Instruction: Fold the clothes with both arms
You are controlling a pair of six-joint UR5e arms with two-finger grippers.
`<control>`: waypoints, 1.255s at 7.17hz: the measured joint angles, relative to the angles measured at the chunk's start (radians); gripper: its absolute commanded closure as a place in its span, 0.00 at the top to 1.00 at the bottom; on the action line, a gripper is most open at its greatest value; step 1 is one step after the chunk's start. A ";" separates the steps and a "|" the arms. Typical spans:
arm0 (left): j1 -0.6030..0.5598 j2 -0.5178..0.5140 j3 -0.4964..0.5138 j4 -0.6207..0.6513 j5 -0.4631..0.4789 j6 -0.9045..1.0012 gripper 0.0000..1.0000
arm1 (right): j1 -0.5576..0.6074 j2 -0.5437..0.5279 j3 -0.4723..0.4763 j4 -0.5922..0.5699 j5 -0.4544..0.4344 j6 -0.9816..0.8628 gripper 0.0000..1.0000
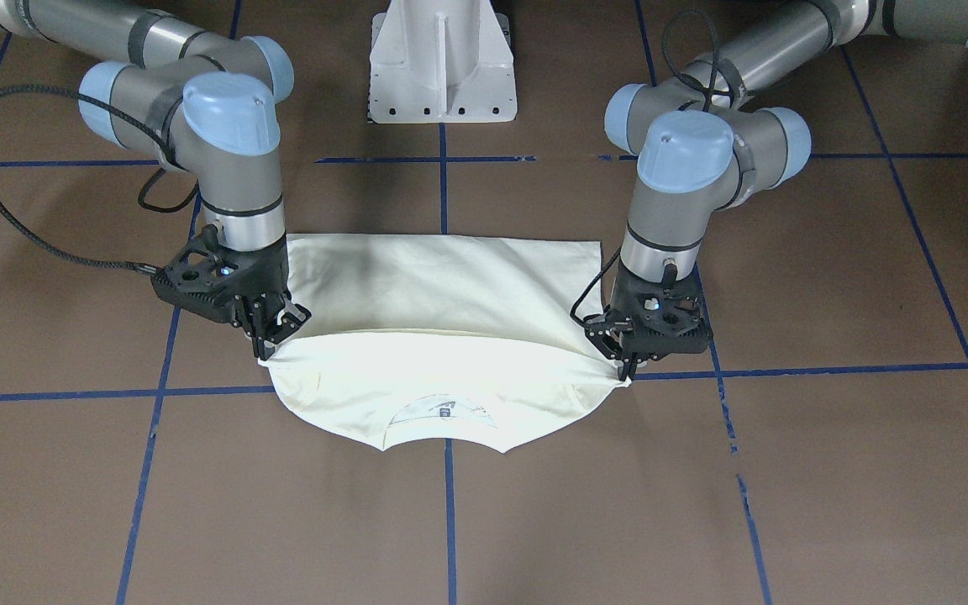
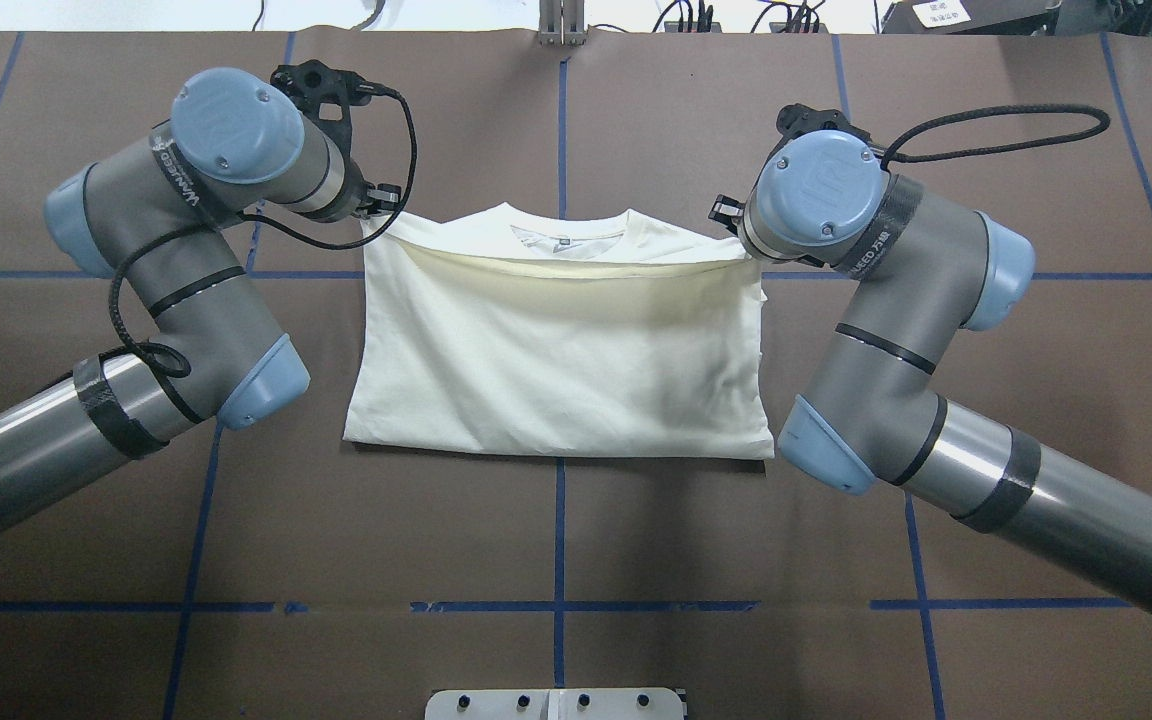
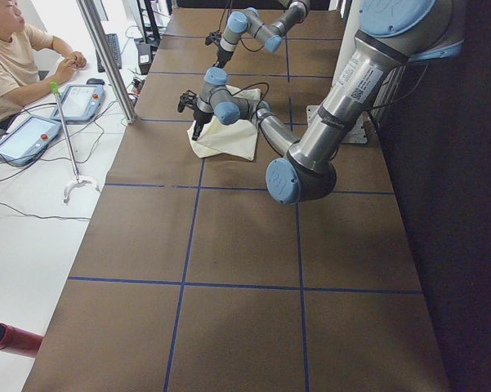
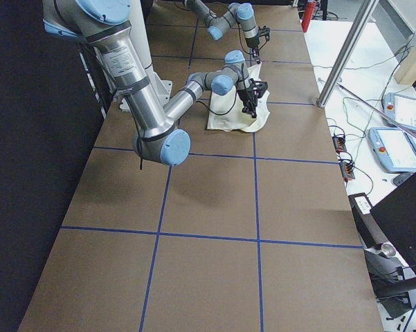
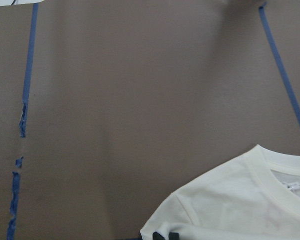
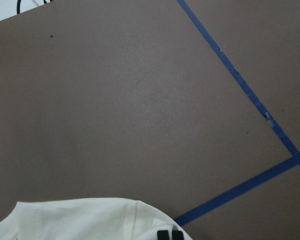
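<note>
Bright, even light from above falls on my tabletop (image 2: 386, 540), soft grey shadows lie across the shirt (image 2: 556, 370), its cream cloth glares almost white from the front, and both my wrist views look dimmer and slightly soft.

Cream T-shirt (image 2: 556, 350), plain side up, half-folded, top-layer corners in left gripper (image 1: 625, 368) and right gripper (image 1: 268, 343).

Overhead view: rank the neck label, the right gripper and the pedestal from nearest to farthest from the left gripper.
From the left gripper, at the T-shirt's far left corner:
1. Neck label, mid-collar, at the far edge.
2. Right gripper, at the opposite far corner.
3. Pedestal, centre of the view's near edge.
</note>
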 measured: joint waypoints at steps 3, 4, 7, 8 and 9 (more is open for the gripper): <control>0.014 -0.005 0.051 -0.055 0.001 0.001 1.00 | 0.001 0.001 -0.079 0.084 0.000 -0.001 1.00; 0.021 0.000 0.045 -0.066 -0.001 0.015 1.00 | 0.002 -0.001 -0.080 0.084 0.001 -0.016 1.00; 0.037 0.102 -0.112 -0.102 -0.044 0.077 1.00 | 0.057 -0.006 -0.061 0.092 0.084 -0.192 1.00; 0.065 0.164 -0.185 -0.107 -0.059 0.068 0.93 | 0.066 -0.009 -0.052 0.092 0.100 -0.214 1.00; 0.109 0.234 -0.247 -0.131 -0.062 0.037 0.73 | 0.070 -0.011 -0.046 0.093 0.106 -0.222 1.00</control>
